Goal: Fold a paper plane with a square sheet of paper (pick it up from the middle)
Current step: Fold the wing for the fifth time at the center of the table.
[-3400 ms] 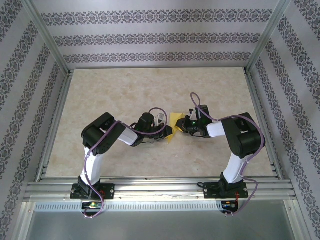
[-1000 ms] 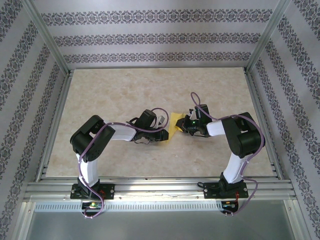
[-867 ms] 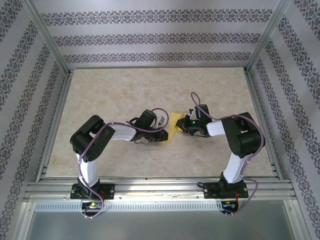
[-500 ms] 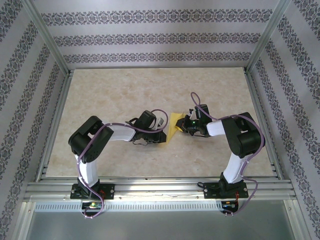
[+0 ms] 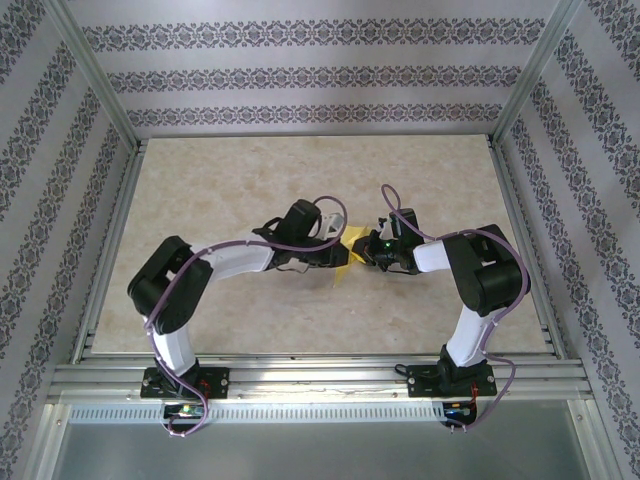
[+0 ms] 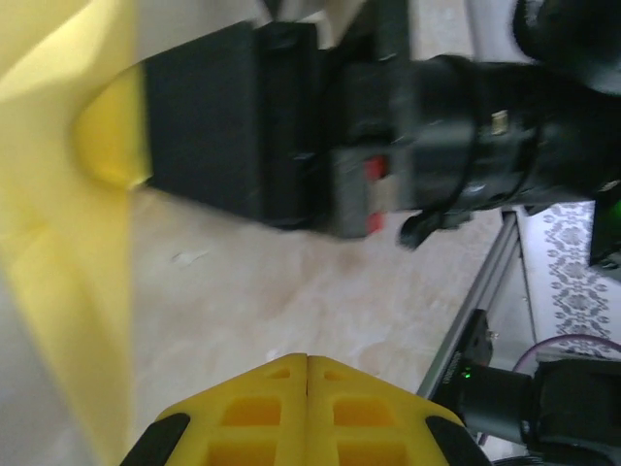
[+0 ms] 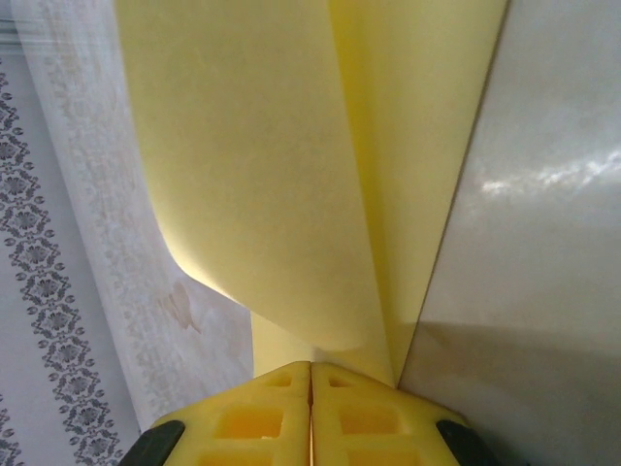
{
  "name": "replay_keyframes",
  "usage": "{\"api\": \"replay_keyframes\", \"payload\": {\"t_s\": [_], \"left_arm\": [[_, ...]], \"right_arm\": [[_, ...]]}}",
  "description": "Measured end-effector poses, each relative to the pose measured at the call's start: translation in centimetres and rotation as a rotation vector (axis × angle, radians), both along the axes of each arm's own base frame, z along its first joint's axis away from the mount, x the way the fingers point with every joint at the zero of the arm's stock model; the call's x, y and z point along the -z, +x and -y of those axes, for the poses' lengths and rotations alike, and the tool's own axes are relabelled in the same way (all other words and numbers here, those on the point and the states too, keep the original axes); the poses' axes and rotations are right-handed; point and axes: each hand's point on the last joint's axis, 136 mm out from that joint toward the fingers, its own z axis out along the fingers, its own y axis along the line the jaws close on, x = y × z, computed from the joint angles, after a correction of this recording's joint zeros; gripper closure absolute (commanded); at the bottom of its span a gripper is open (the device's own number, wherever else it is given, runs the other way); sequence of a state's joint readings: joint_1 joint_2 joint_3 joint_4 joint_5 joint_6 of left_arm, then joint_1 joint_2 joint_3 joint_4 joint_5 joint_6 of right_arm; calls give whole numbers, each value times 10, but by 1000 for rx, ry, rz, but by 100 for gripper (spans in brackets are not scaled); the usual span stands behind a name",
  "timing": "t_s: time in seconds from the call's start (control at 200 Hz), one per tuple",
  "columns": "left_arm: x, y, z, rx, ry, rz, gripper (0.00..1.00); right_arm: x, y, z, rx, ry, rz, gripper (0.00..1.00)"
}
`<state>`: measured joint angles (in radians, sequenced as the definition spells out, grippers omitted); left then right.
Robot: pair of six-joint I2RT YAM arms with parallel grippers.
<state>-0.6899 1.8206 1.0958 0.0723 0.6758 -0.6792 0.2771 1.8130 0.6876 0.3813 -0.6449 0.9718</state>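
Note:
The square sheet of paper (image 5: 349, 242) is yellow and folded over, and it sits mid-table between my two grippers. In the right wrist view the sheet (image 7: 291, 165) rises from my fingertips with one flap curling left. My right gripper (image 7: 311, 367) is shut on its near edge, and from above that gripper (image 5: 368, 252) sits at the sheet's right side. My left gripper (image 5: 337, 252) hovers over the sheet's left part and covers much of it. Its jaws (image 6: 308, 361) are shut with nothing between them, and the sheet (image 6: 58, 223) runs along the left of that view.
The marble-patterned tabletop (image 5: 250, 190) has metal rails along its edges (image 5: 300, 345) and patterned walls on three sides. The right arm's black body (image 6: 417, 126) is close ahead of my left gripper.
My left arm has swung its gripper up and to the right, onto the sheet, and its jaws have closed fully. The right gripper has stayed in place, shut on the sheet.

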Motion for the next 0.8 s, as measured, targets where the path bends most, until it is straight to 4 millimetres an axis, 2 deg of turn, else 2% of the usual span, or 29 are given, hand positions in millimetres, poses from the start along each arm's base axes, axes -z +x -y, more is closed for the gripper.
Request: {"api": "replay_keyframes", "payload": {"t_s": [0.07,0.185,0.315,0.455,0.804], "left_arm": [[3,-1,10,25,2,-2,97],[21,-5,15,48,43,-30,97],[46,-9,9,54,107,-64,97],[62,-8,4,53,163,-69,97],[71,-5,-2,43,209,-53,96]], "right_arm": [[0,0,0,0,0,0,91],[0,0,0,0,0,0,91],[0,0,0,0,0,0,91],[0,0,0,0,0,0,91],[0,0,0,0,0,0,91]]}}
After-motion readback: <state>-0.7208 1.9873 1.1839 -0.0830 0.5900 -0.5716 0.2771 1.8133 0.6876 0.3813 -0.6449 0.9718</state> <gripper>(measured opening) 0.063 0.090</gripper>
